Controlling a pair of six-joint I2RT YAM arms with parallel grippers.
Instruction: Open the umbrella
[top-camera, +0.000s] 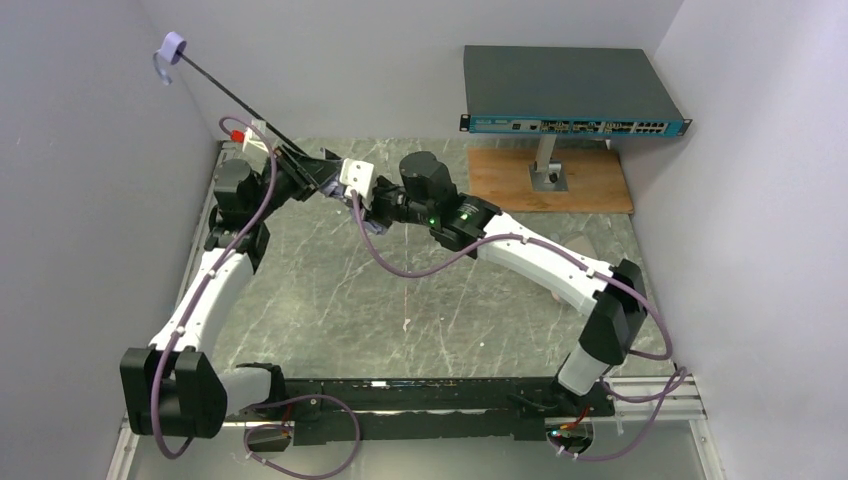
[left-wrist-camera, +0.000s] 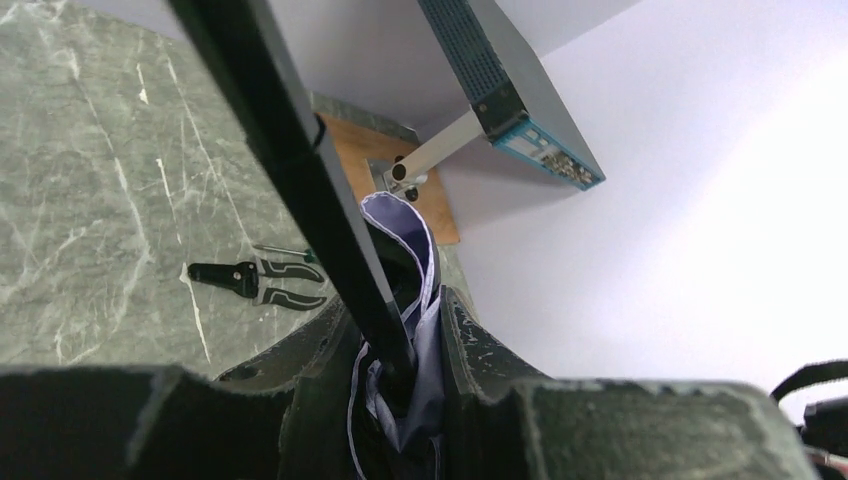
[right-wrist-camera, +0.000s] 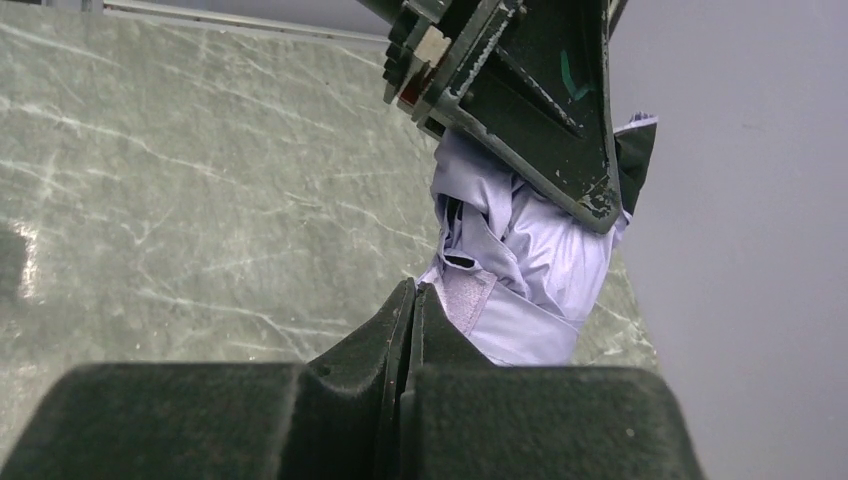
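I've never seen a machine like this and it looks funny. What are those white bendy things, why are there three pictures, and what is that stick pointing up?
The white bendy things are two robot arms bolted to a green marble table. One picture looks down from above; the other two come from small cameras on each arm's wrist. The left gripper squeezes a folded umbrella, pale lilac cloth bunched up. The stick is the umbrella's thin black shaft, ending in a little lilac handle. The right gripper is pinched shut beside the cloth; whether it holds any, I cannot tell. A pair of pliers lies on the table, and a grey box stands behind.
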